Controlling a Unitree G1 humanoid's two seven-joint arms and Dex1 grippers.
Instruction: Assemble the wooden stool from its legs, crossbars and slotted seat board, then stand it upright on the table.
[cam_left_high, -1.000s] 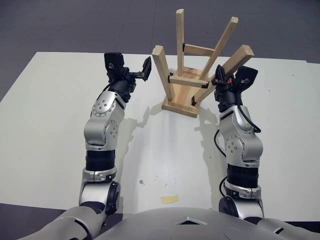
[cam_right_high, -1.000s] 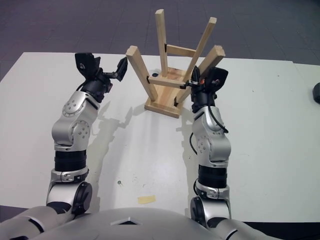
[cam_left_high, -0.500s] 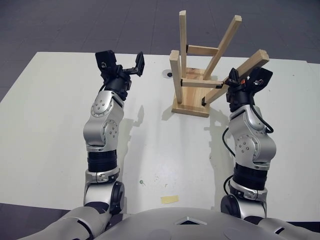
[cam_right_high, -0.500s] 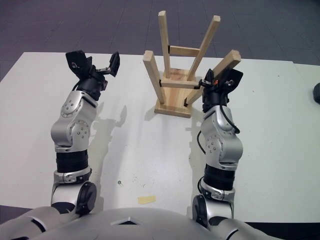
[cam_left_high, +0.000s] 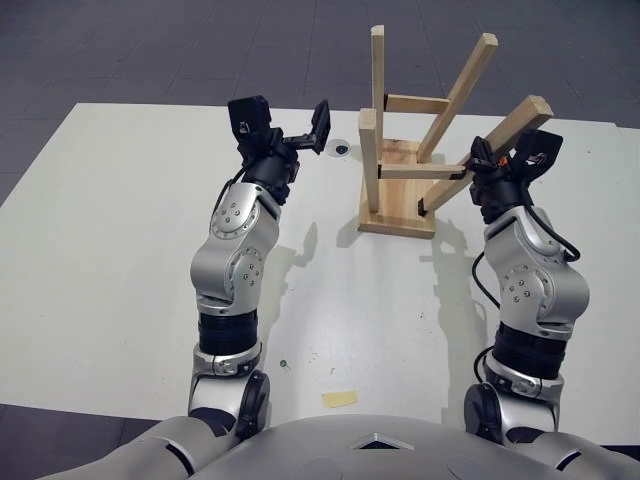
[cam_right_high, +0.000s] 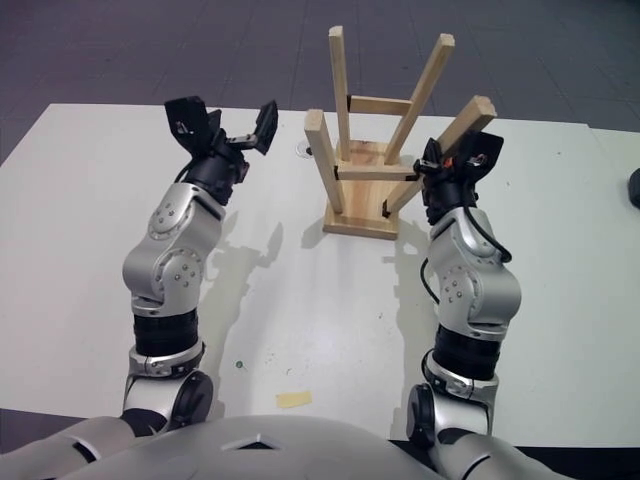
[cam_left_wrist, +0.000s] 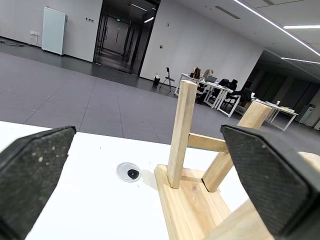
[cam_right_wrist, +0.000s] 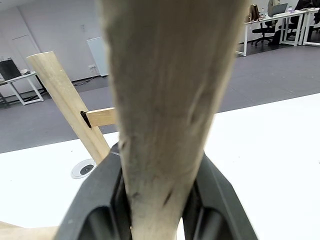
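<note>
Clamping slanted near-right leg (cam_left_high: 522, 117) of upturned pale wooden stool (cam_left_high: 400, 190), right gripper (cam_left_high: 511, 158) sitting nearer; seat (cam_left_high: 396, 216) resting down on white table (cam_left_high: 110, 250); left gripper (cam_left_high: 287, 120) gaping wide, hovering just left of stool.

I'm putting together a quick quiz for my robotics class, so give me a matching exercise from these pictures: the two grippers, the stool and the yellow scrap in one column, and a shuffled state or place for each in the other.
Things:
1. left gripper
2. right gripper
3. stool
4. yellow scrap

States or places:
A. upside down, seat board on the table, legs up
B. jaws shut on a stool leg
C. flat near the table's front edge
D. jaws open, clear of the stool

Pairs: 1-D, 2-B, 3-A, 4-C.
</note>
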